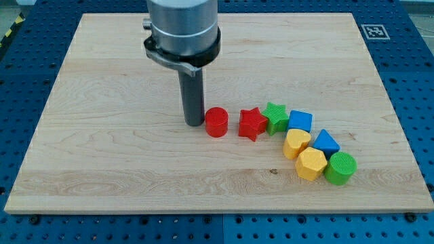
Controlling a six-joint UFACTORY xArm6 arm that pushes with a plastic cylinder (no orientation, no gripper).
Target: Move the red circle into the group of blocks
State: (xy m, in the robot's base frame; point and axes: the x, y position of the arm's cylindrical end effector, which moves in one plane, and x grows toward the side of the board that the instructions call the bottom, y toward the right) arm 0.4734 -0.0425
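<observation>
Near the middle of the wooden board (102,156), slightly toward the view's bottom, the red circle (216,122) stands flat on the wood. The arm carries no gripper, so nothing opens or closes; it ends in a dark rod whose lower end, my tip (194,124), rests on the board just beside the red circle, on the side facing the view's left edge. Whether the two actually touch cannot be told, as any gap is too slim to see.

Toward the view's right edge from the circle, a small strip of bare wood separates it from the red star (252,124), the nearest member of the group. The green star (276,116) sits against the red star's far side. A blue block (300,121), angular in outline, follows just beside the green star. Below it, toward the board's bottom edge, lies the yellow heart (296,143), with a second blue block (326,143), roughly triangular, beside it. The yellow hexagon (311,164) and the green circle (340,168) close the curved row nearest the bottom right corner.

A black-and-white marker tag (372,31) is fixed at the board's top right corner, and a blue perforated table (413,81) surrounds the board.
</observation>
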